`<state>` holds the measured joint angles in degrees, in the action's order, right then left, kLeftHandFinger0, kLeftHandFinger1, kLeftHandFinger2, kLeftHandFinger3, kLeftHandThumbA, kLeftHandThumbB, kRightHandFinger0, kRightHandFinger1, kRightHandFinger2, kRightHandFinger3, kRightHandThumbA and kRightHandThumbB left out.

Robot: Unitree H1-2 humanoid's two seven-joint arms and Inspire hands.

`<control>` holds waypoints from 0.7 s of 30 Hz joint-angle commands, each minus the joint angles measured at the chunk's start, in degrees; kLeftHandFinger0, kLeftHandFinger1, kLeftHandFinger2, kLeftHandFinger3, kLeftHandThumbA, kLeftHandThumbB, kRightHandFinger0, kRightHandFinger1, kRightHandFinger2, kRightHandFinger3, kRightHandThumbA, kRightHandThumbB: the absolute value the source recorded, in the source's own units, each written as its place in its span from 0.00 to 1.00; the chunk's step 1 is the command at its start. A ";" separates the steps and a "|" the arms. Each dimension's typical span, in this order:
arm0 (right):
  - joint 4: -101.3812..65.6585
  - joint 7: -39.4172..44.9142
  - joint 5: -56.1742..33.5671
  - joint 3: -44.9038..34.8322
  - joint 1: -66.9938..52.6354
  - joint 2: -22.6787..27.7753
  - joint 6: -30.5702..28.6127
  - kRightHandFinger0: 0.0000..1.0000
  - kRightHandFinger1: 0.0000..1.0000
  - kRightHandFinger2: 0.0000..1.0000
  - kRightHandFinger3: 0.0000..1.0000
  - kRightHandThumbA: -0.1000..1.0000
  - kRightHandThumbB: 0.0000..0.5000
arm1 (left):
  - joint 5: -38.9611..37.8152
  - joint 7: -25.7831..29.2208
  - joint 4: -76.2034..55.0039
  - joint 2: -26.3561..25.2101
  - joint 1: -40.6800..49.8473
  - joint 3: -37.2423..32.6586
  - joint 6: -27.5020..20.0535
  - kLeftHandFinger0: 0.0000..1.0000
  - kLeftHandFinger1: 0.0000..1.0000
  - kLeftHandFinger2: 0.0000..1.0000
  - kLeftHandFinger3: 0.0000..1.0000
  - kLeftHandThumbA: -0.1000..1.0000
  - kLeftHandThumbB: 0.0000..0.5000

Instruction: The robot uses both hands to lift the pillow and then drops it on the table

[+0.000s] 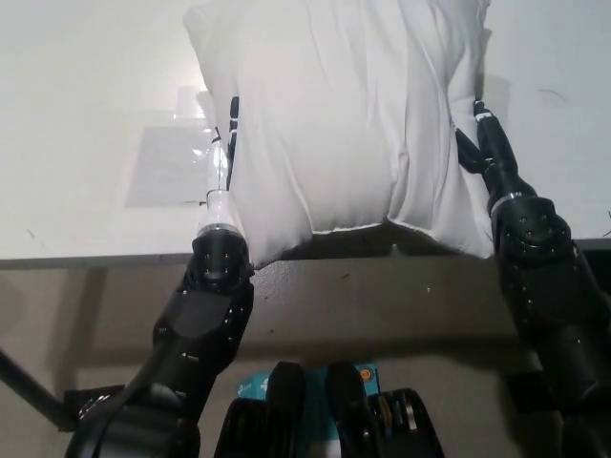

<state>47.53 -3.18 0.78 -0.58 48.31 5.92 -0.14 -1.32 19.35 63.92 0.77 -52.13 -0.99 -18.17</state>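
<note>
i have the pillow (344, 124) pinched between left hand (225, 143) and right hand (482, 143), fingers pressed into its sides; i should set it down on the table (86, 114) and let go.

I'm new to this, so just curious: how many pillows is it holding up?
1. A single white pillow is pressed between the left hand and the right hand, above the table. Anything behind it is hidden.

The pillow (334, 114) is soft, creased white cloth; the table (86, 114) looks smooth and matt.
</note>
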 commanded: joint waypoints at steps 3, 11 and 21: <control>-6.54 5.33 -0.68 2.37 0.12 -1.72 -1.66 1.00 1.00 1.00 1.00 1.00 0.84 | 3.64 -3.86 -3.34 0.49 -0.82 -3.16 -4.55 1.00 1.00 1.00 1.00 1.00 0.38; -17.63 6.31 0.45 2.29 -7.12 5.71 -2.32 1.00 1.00 1.00 1.00 1.00 0.89 | 2.87 -6.26 -12.22 -5.08 6.14 -3.28 -6.23 1.00 1.00 1.00 1.00 1.00 0.37; -29.30 5.45 0.70 -1.42 -16.46 15.40 -2.79 1.00 1.00 1.00 1.00 1.00 0.66 | 1.02 -10.77 -29.89 -13.46 16.22 0.04 -2.95 1.00 1.00 1.00 1.00 1.00 0.47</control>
<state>22.70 1.06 1.44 -0.47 32.38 18.66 -0.53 -0.69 11.53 39.66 -10.17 -36.76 -2.04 -20.01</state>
